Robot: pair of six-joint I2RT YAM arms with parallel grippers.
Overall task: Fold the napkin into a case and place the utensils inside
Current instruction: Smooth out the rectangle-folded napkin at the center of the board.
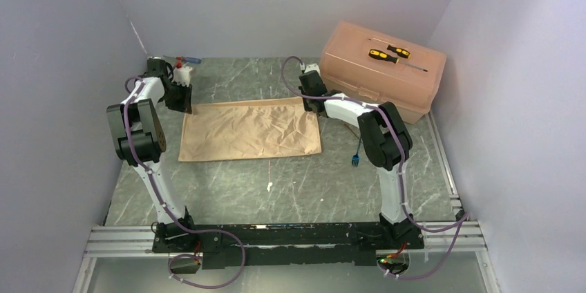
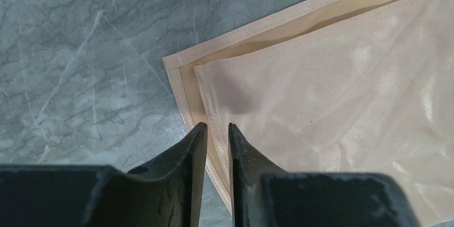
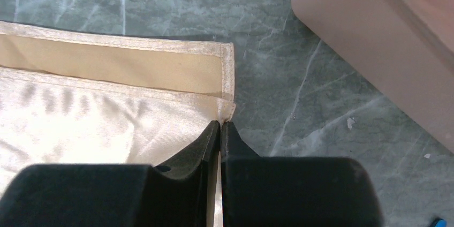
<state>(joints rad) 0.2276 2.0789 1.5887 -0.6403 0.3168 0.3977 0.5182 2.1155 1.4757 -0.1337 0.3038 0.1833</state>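
Observation:
The peach-orange napkin [image 1: 249, 130] lies flat on the marble table, folded once, its upper layer set a little back from the far hem. My left gripper [image 1: 182, 105] is at its far left corner. In the left wrist view the napkin [image 2: 348, 77] has its upper layer's side hem running between the narrow jaws of that gripper [image 2: 217, 126]. My right gripper [image 1: 308, 103] is at the far right corner. In the right wrist view it [image 3: 220, 123] is shut on the upper layer's corner of the napkin [image 3: 107, 120]. A utensil with a blue part [image 1: 355, 160] lies beside the right arm, partly hidden.
A pink plastic box [image 1: 380, 72] stands at the back right, close to the right gripper, with two yellow-and-black screwdrivers [image 1: 390, 54] on its lid. Its side [image 3: 385, 39] fills the right wrist view's upper right. A red-and-blue screwdriver [image 1: 185, 61] lies behind the left gripper.

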